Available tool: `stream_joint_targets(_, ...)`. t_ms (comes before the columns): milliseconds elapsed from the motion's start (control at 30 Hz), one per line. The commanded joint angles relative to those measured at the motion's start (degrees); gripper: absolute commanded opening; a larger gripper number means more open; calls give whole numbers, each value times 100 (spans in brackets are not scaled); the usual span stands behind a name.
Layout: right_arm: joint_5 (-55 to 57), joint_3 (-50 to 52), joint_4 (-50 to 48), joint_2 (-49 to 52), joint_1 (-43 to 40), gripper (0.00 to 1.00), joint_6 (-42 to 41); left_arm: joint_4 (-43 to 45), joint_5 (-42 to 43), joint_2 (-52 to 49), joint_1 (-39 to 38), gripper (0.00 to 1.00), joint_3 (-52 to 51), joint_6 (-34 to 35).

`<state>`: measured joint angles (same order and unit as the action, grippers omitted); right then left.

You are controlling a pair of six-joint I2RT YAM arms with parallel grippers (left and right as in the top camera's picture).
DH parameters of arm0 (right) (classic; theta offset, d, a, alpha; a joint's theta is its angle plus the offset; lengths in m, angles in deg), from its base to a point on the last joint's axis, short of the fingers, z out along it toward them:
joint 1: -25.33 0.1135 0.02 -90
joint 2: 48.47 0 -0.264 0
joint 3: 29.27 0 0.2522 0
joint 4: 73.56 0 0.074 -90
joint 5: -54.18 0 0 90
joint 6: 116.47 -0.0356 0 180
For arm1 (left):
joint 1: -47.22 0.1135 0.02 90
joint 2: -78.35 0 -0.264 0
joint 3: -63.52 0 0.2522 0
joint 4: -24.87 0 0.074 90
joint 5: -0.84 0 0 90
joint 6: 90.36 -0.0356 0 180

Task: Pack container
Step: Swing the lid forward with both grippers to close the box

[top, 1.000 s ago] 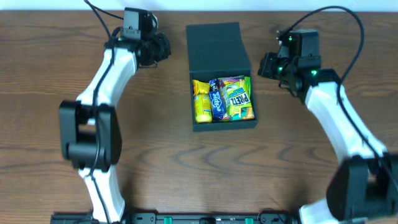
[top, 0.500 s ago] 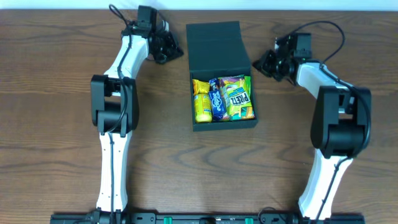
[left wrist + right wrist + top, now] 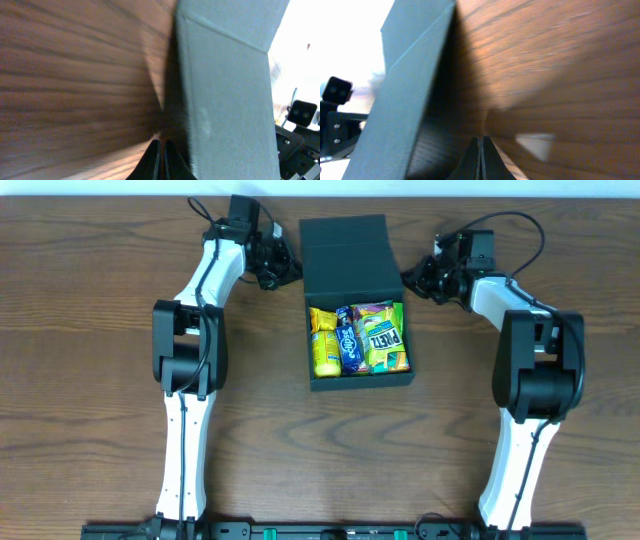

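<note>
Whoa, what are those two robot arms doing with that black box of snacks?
They are packing the black cardboard box. Its flap lid lies open, and snack packets sit inside. The left gripper is by the lid's left edge and the right gripper by its right edge, both shut and holding nothing, perhaps ready to close it.

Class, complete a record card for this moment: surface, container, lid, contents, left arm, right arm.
surface: wooden table
container: black box, mid-table
lid: flap open, folded back on the far side
contents: colourful snack packets, side by side
left arm: left gripper shut, holding nothing, low beside the flap's left edge
right arm: right gripper shut, holding nothing, low beside the flap's right edge
</note>
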<state>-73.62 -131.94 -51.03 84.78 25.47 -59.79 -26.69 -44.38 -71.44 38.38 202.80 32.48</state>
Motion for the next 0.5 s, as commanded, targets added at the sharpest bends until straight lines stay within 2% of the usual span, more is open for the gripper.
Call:
stream_joint_targets(0,-367,-109,-79,92,173,2,-48,-11,271,-66,-35,5,136,-9)
stream_joint_targets(133,-1016,-109,-481,90,186,2,9,142,846,-52,-35,6,146,-205)
stream_joint_targets(333,-1523,-111,-820,66,136,2,42,-24,933,-39,55,6,358,-413)
stream_joint_targets(467,-2002,-129,-925,-44,74,2,382,-496,927,-39,181,6,844,-938)
